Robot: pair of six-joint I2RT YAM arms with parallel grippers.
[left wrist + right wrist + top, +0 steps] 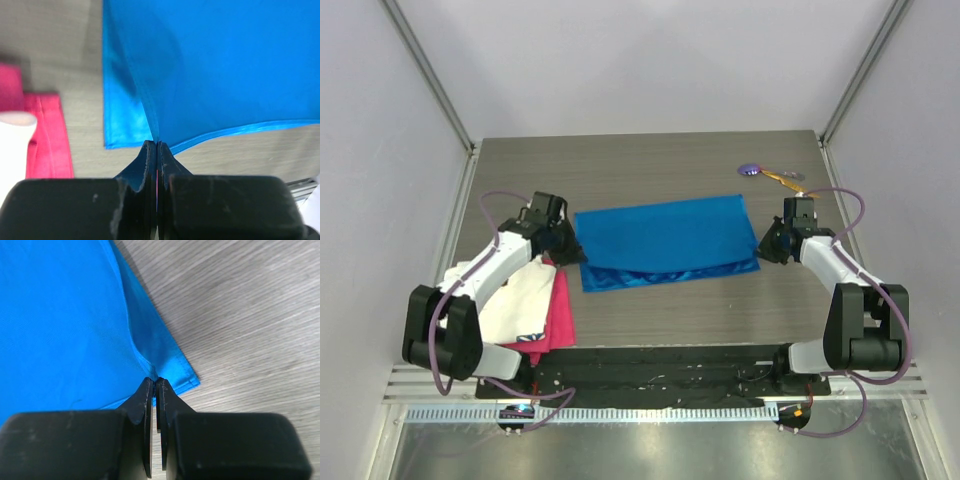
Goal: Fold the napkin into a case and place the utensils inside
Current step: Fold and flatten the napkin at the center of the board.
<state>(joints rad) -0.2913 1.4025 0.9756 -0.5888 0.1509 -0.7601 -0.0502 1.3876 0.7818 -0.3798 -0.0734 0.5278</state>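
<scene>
The blue napkin [665, 240] lies in the middle of the surface [650, 160], between the 2 arms. It is long from left to right. A top layer lies over a bottom layer. A shiny strip of the bottom layer peeks out along the near side.

The left end effector [575, 252] is at the napkin's left near corner. Its 2 fingers are pressed together and pinch the edge of the top layer. In the left wrist view the cloth rises in a small ridge up to the fingertips, and the bottom layer lies flat under it.

The right end effector [763, 247] is at the napkin's right near corner. Its 2 fingers are almost pressed together, with the thin blue edge pinched between them. In the right wrist view a crease runs from the fingertips into the cloth.

The 2 utensils lie near the far right corner of the surface, well apart from the napkin. The purple-headed utensil [750, 169] is on the left. The orange-yellow utensil [782, 179] is just beside it. I cannot tell if they touch.

A white cloth [520, 300] and a pink cloth [558, 320] lie at the near left, partly under the left arm. The white one lies on the pink one. The pink cloth is near the napkin but apart from it.
</scene>
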